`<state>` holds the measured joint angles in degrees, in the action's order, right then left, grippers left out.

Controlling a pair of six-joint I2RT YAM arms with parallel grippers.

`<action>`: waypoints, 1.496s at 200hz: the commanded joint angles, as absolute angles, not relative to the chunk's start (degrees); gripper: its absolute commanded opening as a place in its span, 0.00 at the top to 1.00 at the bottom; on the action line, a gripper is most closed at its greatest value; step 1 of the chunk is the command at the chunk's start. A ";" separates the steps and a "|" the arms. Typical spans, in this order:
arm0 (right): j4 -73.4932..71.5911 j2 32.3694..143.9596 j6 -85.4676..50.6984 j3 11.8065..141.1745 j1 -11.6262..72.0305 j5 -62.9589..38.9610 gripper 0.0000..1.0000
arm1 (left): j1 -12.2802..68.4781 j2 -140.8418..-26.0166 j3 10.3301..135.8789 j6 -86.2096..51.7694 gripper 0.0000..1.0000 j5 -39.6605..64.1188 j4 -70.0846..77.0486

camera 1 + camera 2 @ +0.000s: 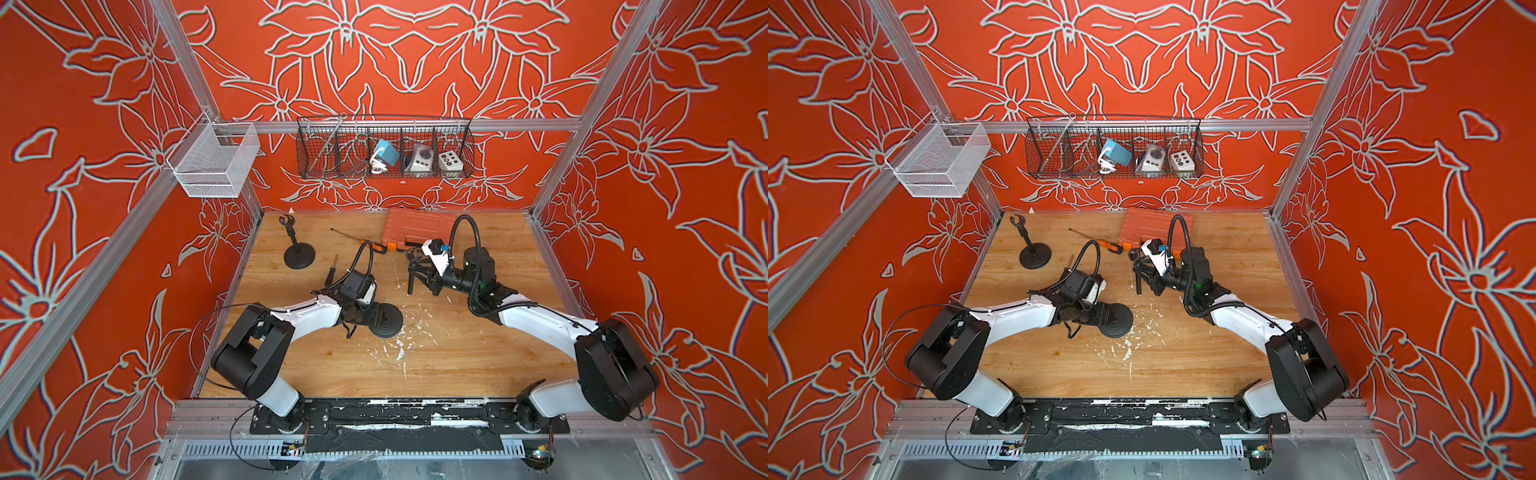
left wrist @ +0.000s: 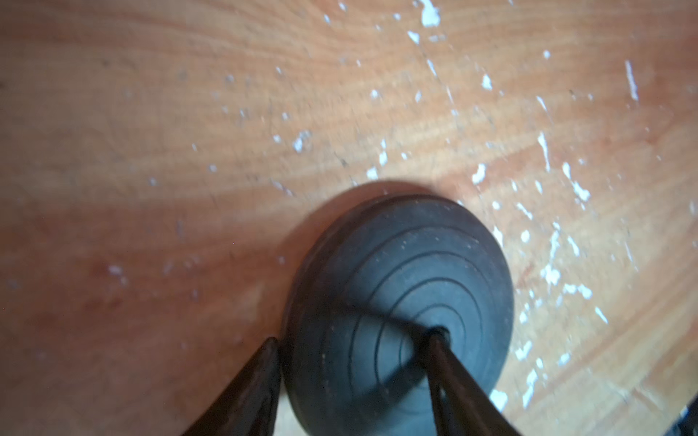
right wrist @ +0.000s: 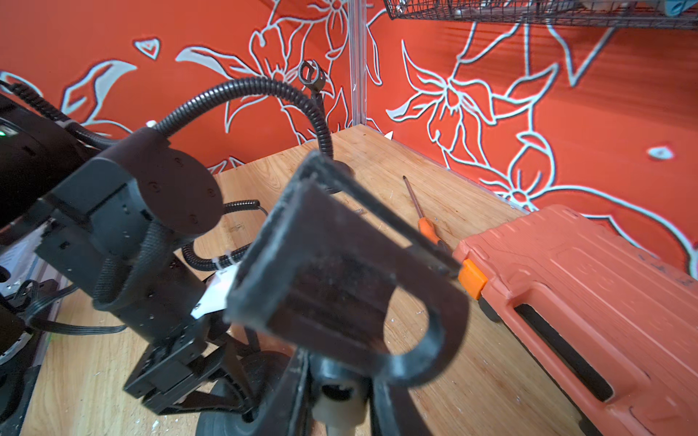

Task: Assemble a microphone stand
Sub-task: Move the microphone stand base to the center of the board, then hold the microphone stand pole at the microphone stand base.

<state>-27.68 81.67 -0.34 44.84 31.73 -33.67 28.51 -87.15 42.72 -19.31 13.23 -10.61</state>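
Note:
A black round base (image 1: 388,322) (image 2: 415,264) with ring grooves lies on the wooden table. My left gripper (image 2: 353,337) (image 1: 365,316) is open over it, with one finger against the rim and the other at the centre hole. My right gripper (image 3: 340,392) (image 1: 415,272) hovers above the table behind the base. It is shut on the neck of a black microphone clip (image 3: 340,271) (image 1: 413,254). A short dark stem hangs below the clip. A finished stand (image 1: 297,249) (image 1: 1034,249) stands at the back left.
An orange tool case (image 1: 415,228) (image 3: 585,302) lies at the back, right behind my right gripper. An orange-handled screwdriver (image 1: 376,246) (image 3: 426,226) lies beside it. A thin dark rod (image 1: 332,268) rests next to my left wrist. Wire baskets (image 1: 384,149) hang on the back wall.

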 commanded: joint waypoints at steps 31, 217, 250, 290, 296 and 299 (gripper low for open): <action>-32.22 82.00 2.78 44.80 33.57 -36.49 1.00 | 28.92 -77.00 37.55 -17.16 0.29 14.59 -4.85; -43.20 87.41 -0.32 39.97 43.93 -26.63 1.00 | 28.91 -63.48 24.17 -16.23 0.30 3.56 3.68; -46.92 88.57 -2.46 38.45 44.47 -26.54 1.00 | 28.91 -62.55 23.01 -16.22 0.29 3.46 3.88; -50.64 90.23 -4.72 36.82 44.92 -27.81 1.00 | 28.92 -63.61 22.02 -14.84 0.28 3.70 6.18; -51.22 90.46 -5.08 36.61 45.09 -27.86 1.00 | 28.92 -63.85 22.06 -14.74 0.28 3.70 6.24; -51.52 90.50 -5.17 36.52 45.10 -27.86 1.00 | 28.92 -63.96 22.13 -14.72 0.28 3.65 6.21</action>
